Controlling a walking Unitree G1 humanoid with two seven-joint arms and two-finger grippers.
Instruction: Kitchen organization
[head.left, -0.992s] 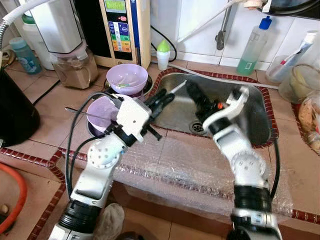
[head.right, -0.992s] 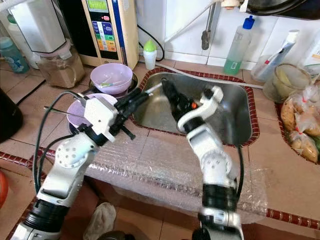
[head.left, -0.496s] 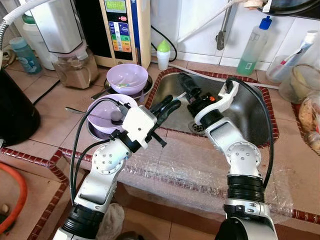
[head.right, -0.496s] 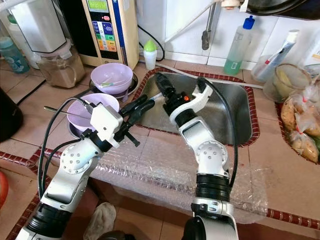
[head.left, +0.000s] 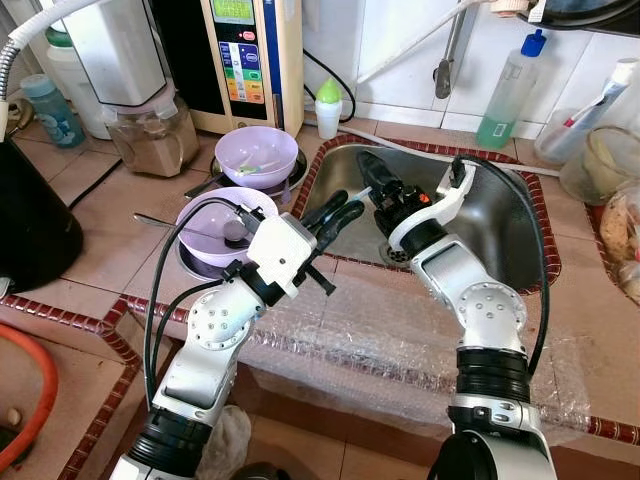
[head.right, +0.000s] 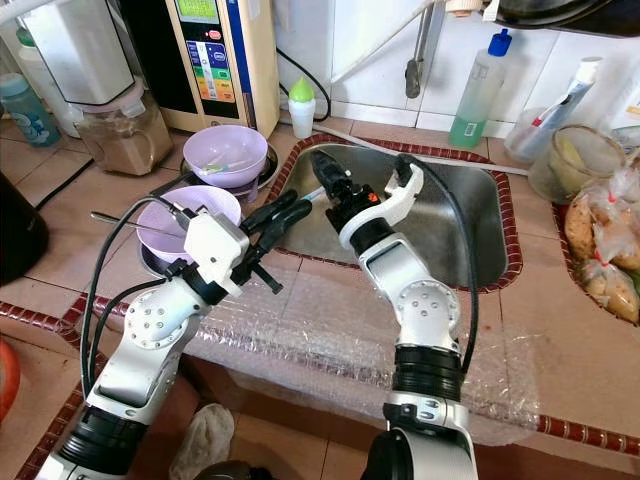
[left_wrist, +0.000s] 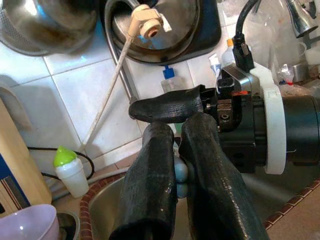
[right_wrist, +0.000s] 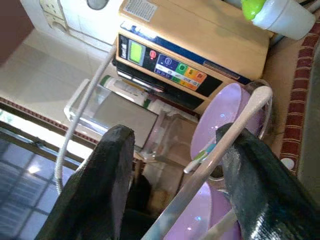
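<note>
My left gripper (head.left: 343, 207) is held over the left rim of the steel sink (head.left: 505, 235), shut on a thin white utensil handle (head.left: 359, 187) that sticks out toward the basin. In the left wrist view the two fingers (left_wrist: 150, 180) press together on a pale piece of the utensil (left_wrist: 180, 174). My right gripper (head.left: 369, 172) reaches in from the sink side and stands open around the same handle. In the right wrist view the white handle (right_wrist: 220, 150) runs between the spread fingers, close to one finger (right_wrist: 252, 185).
Two purple bowls (head.left: 256, 156) (head.left: 212, 226) sit on the tiled counter left of the sink, the nearer with a thin metal rod across it. Behind stand a water purifier (head.left: 250, 55), blender (head.left: 140, 95), green-capped bottle (head.left: 326, 106) and soap bottle (head.left: 506, 95). Bubble wrap (head.left: 400, 335) covers the front edge.
Over the last second my right gripper shifted slightly and turned a little by the utensil's handle. My left gripper drew slightly toward me, keeping hold. Almost nothing moved in the last half second.
</note>
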